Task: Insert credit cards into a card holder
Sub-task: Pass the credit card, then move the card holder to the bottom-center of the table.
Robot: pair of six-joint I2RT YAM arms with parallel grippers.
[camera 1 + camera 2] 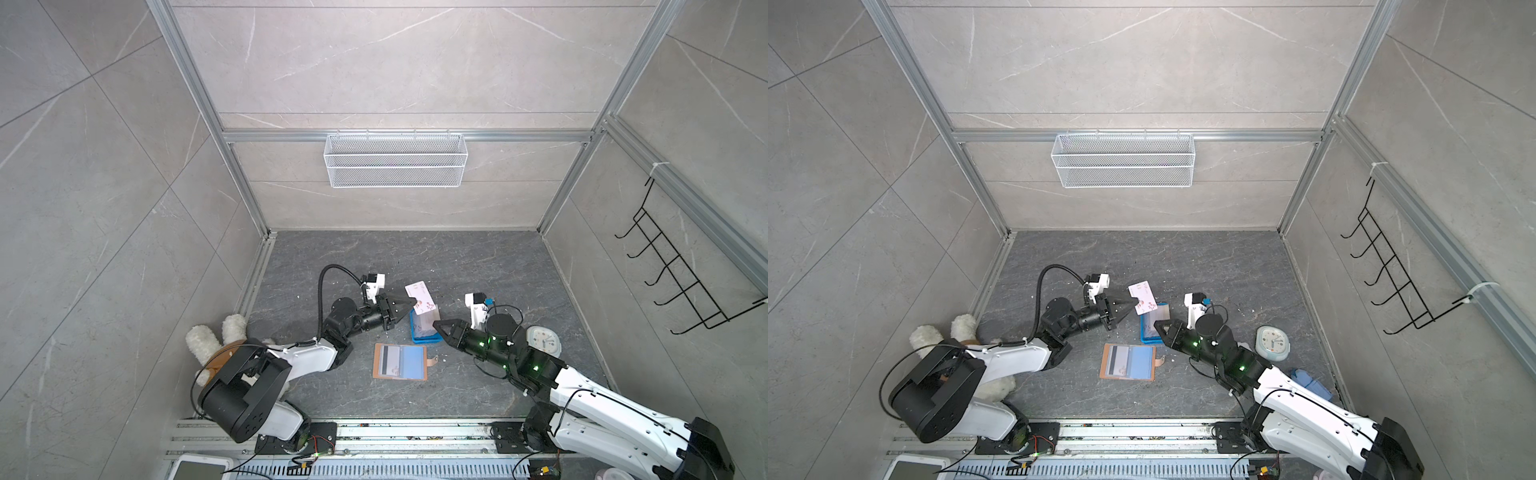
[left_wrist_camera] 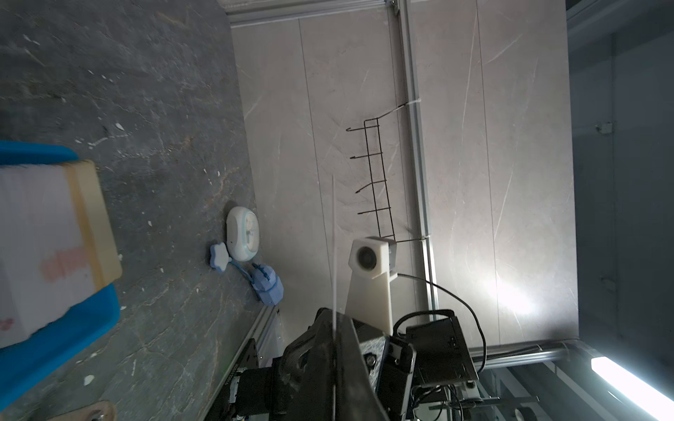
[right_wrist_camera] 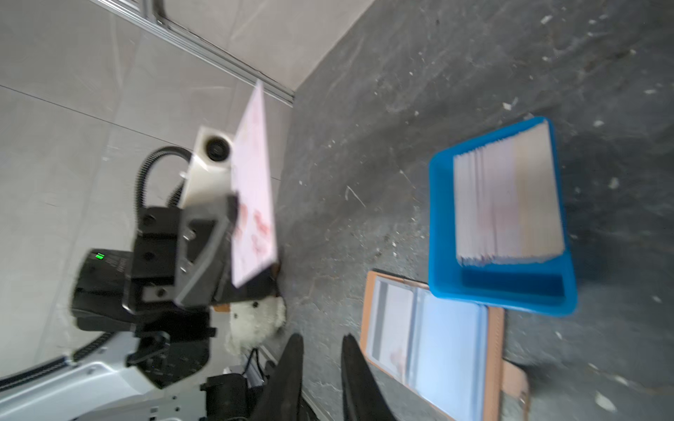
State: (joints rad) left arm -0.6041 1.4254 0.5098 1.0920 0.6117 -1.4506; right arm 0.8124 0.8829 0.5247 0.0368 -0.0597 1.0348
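Card face-on above, edge-on in left wrist view

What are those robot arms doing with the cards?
The left gripper is pinching one pink-and-white card, lifted up near the blue tray that holds the card stack. The right gripper is open and empty by the tray. The card holder lies open on the table, with a striped card already inside.

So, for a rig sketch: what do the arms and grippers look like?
The left arm and right arm have white shells and black joints. The left gripper and right gripper are black with tapered fingers and white camera mounts. A ribbed black hose loops off the left; thin black cables and green lights mark the right.
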